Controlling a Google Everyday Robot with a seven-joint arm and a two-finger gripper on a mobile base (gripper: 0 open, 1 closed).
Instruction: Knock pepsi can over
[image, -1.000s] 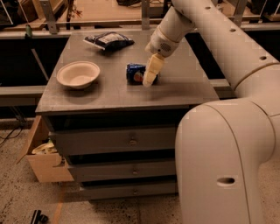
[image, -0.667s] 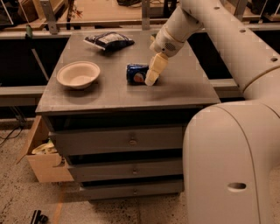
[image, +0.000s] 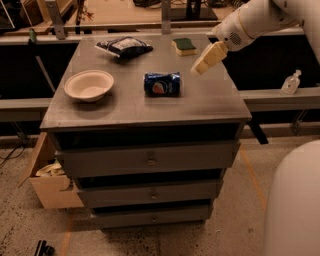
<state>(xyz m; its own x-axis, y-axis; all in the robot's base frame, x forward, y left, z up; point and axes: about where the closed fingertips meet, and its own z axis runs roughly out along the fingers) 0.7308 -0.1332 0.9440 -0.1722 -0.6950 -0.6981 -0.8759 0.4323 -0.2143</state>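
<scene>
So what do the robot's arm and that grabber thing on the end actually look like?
The arm is a smooth, rounded white shell with no loose cables showing. Near its wrist there is a small patch of dark dots, like a speaker grille. The gripper, above the right rear of the grey cabinet beside the green sponge, is pale cream-yellow, blocky and tapering.

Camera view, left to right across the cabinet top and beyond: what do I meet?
white bowl → pepsi can, lying on its side → gripper, over the top's right side → clear bottle on the ledge
</scene>
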